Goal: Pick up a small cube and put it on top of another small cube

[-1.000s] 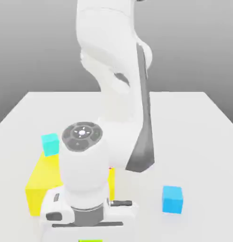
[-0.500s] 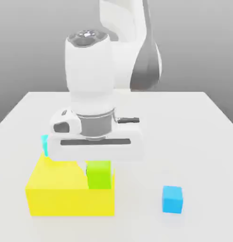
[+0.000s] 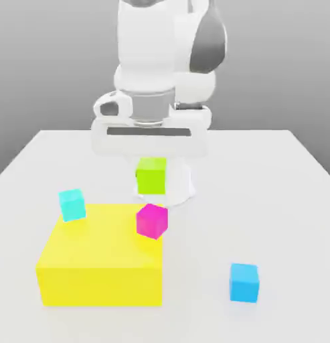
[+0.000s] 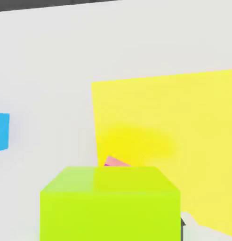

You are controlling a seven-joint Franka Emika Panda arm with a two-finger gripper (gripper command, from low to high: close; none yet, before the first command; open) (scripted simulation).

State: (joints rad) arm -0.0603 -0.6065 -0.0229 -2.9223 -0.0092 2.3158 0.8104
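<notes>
- Gripper [image 3: 152, 185] clamped on lime-green cube [image 3: 151, 175], held aloft, presumably for clearance above the other cubes.
- Magenta cube [image 3: 152, 221] appears perched at yellow block's [image 3: 104, 285] edge; likely target, judging by how near the carried cube is.
- Needs centring before lowering, else it may topple.

Four small cubes [image 3: 152, 177] and one yellow block [image 3: 104, 251].

The yellow block [image 3: 104, 251] looks smooth and matt; the pale counter [image 3: 281, 221] looks smooth, the white arm [image 3: 147, 47] glossy plastic.
</notes>
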